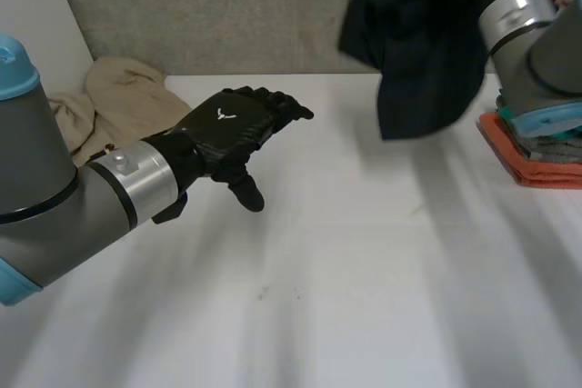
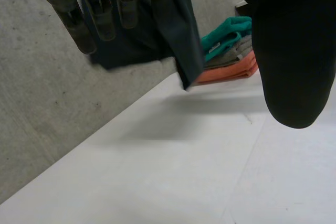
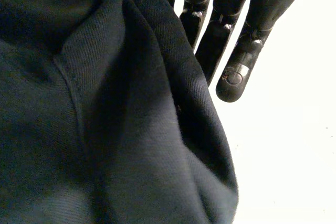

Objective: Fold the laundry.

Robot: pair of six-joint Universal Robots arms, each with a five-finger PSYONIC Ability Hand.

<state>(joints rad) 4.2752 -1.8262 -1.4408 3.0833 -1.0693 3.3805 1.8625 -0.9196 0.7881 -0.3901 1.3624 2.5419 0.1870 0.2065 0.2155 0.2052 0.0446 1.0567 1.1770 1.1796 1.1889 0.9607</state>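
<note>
Hanging from right hand (image 3: 265, 3) | dark cloth (image 3: 105, 129) beside straight fingers (image 3: 218, 40)

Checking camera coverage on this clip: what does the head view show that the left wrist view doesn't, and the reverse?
Head view adds the beige cloth heaped at the white table's far left, the back of the left hand, open above the table, and the right arm holding up the dark cloth. Left wrist view adds the palm side of that hand's straight fingers and the folded stack unobstructed: teal over grey over orange. Both share the dark cloth hanging clear of the table, and the stack.
</note>
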